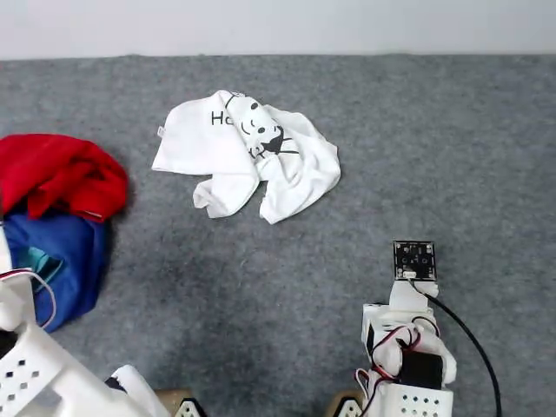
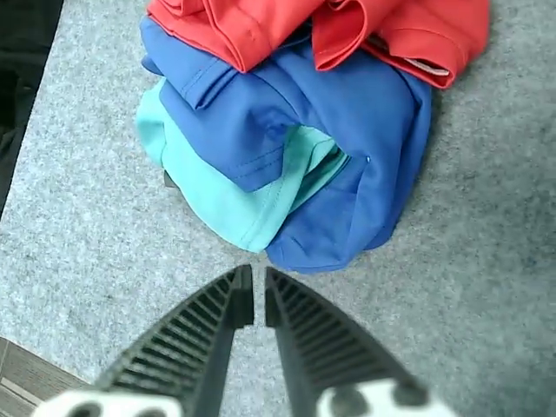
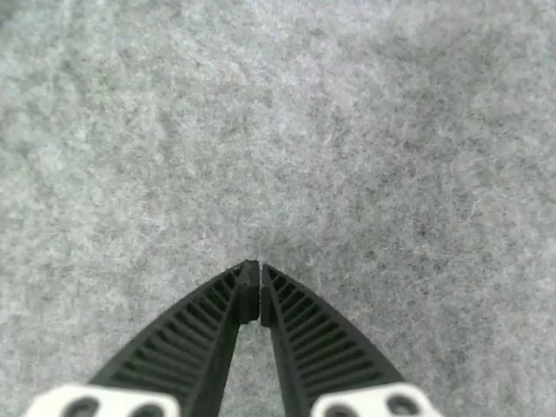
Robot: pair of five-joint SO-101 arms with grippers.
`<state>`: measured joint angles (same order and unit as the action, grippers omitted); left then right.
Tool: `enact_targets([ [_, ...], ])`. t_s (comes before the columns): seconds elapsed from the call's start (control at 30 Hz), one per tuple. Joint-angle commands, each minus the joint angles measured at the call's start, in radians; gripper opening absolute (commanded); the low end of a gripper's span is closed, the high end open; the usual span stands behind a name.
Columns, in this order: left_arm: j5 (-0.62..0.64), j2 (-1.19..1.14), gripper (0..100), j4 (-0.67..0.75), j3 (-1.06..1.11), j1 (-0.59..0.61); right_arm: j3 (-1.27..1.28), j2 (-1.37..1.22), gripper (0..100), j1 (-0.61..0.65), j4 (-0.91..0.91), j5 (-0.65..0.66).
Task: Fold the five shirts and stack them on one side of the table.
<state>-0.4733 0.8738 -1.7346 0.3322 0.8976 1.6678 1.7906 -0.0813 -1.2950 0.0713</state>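
Observation:
A crumpled white shirt [image 1: 248,156] with black print lies on the grey felt at the table's back middle. At the left edge a pile holds a red shirt [image 1: 56,178] on a blue shirt [image 1: 65,261], with a teal shirt [image 1: 39,261] tucked in it. In the left wrist view the red shirt [image 2: 330,30], blue shirt [image 2: 347,130] and teal shirt [image 2: 226,191] lie just beyond my left gripper [image 2: 259,295], which is shut and empty. My right gripper [image 3: 260,291] is shut over bare felt, its arm [image 1: 408,347] at the front right.
The grey felt [image 1: 417,156] covers the table up to a white wall at the back. The left arm's white base [image 1: 35,373] sits at the front left corner. In the left wrist view the felt's edge and a dark floor [image 2: 22,61] border the pile.

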Motion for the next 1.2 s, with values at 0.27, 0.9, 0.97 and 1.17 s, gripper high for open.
enact_targets([
  [0.27, 0.008, 0.012, 2, -0.017, -0.007, 0.000, -0.037, -0.007, 0.9, -0.036, 0.186, 0.184],
  [0.9, 0.057, 0.012, 2, -0.017, 0.062, 0.000, -0.628, -0.647, 0.8, 0.349, 0.182, 0.192],
  [0.97, 0.069, 0.012, 2, -0.017, 0.062, 0.000, -0.730, -0.808, 0.8, 0.367, 0.177, 0.192],
  [1.17, 0.155, 0.012, 2, -0.017, 0.064, 0.000, -1.007, -1.204, 0.9, 0.412, 0.188, 0.196],
])
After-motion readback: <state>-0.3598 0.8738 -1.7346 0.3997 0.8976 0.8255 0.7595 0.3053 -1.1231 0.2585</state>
